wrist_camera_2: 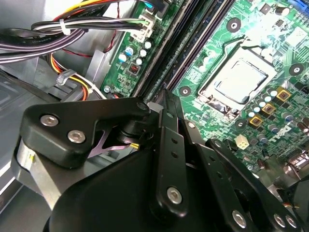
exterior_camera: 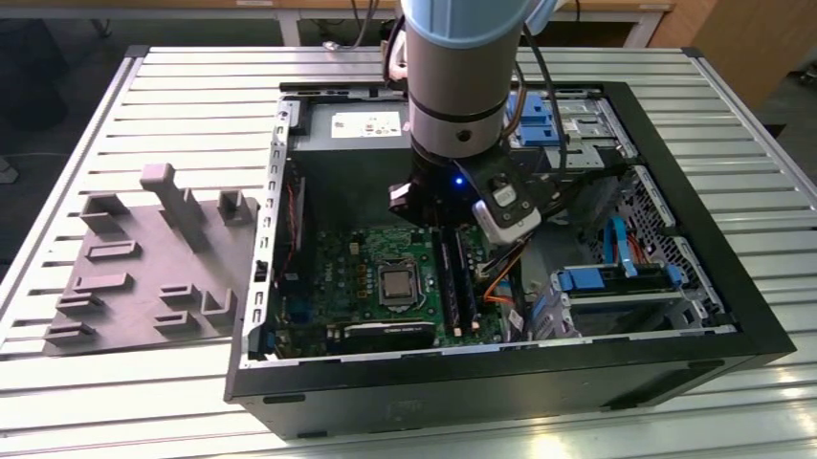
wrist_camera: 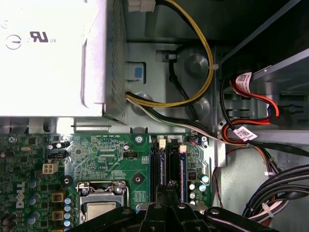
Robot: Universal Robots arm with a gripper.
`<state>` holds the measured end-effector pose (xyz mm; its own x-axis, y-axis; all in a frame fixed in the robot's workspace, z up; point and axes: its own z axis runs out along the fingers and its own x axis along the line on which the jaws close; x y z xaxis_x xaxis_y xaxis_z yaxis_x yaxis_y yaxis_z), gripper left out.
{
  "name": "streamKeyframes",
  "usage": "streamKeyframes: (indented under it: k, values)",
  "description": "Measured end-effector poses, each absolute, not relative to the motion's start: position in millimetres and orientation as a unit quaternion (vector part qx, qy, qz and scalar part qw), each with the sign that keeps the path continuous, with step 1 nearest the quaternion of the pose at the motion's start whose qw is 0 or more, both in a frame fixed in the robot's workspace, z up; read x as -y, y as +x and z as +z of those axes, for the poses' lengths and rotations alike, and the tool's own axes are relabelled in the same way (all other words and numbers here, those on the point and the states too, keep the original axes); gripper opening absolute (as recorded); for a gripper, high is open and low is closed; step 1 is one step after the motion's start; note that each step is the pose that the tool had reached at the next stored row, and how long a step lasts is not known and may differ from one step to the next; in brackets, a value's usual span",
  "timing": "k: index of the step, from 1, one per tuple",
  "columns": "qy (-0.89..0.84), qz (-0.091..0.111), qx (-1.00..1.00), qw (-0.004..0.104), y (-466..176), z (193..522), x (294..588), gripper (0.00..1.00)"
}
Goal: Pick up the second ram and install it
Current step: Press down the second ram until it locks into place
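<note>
My gripper [exterior_camera: 445, 222] is low inside the open computer case, over the far end of the memory slots on the green board [exterior_camera: 383, 258]. In the second wrist view its black fingers [wrist_camera_2: 163, 121] are pressed together and point down at the slots. The second ram [wrist_camera: 173, 166], a thin dark stick, stands on edge in line with the fingertips [wrist_camera: 169, 193], next to another stick [wrist_camera: 158, 166]. I cannot tell whether the fingertips pinch it or only rest on its top edge. In the exterior view the second ram [exterior_camera: 460, 277] runs toward the near wall of the case.
A grey plastic block with upright posts [exterior_camera: 147, 258] sits on the slatted table at the exterior view's left. The power supply [wrist_camera: 53, 53], cable bundles [wrist_camera: 193, 92] and blue drive bays [exterior_camera: 600, 277] crowd the case around the gripper. The processor socket [exterior_camera: 398, 284] is beside the slots.
</note>
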<state>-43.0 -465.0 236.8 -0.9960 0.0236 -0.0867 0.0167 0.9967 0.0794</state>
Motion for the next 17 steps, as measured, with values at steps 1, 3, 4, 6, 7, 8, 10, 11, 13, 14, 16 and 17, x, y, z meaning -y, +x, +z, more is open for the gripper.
streamKeyframes:
  k: [1, 3, 4, 6, 7, 8, 10, 11, 13, 14, 16, 17]
  values:
    - [0.01, 0.039, -0.998, 0.044, -42.9, 236.8, 464.5, 0.11]
    - [0.01, 0.039, -0.998, 0.044, -42.9, 236.8, 463.9, 0.11]
    - [0.01, 0.039, -0.998, 0.044, -42.9, 236.8, 463.7, 0.11]
    - [0.01, 0.039, -0.998, 0.044, -42.9, 236.8, 463.3, 0.11]
    - [0.01, 0.039, -0.998, 0.044, -43.0, 236.8, 463.0, 0.11]
    - [0.01, 0.039, -0.998, 0.044, -43.0, 236.8, 462.8, 0.11]
    - [0.01, 0.039, -0.998, 0.044, -43.0, 236.8, 462.2, 0.11]
    - [0.01, 0.039, -0.998, 0.044, -43.0, 236.8, 461.9, 0.11]
    - [0.01, 0.039, -0.998, 0.044, -43.0, 236.8, 460.9, 0.11]
    - [0.01, 0.039, -0.998, 0.044, -42.9, 236.8, 460.6, 0.11]
    - [0.01, 0.039, -0.998, 0.044, -42.9, 236.8, 460.0, 0.11]
    - [0.01, 0.039, -0.998, 0.044, -43.0, 236.8, 459.8, 0.11]
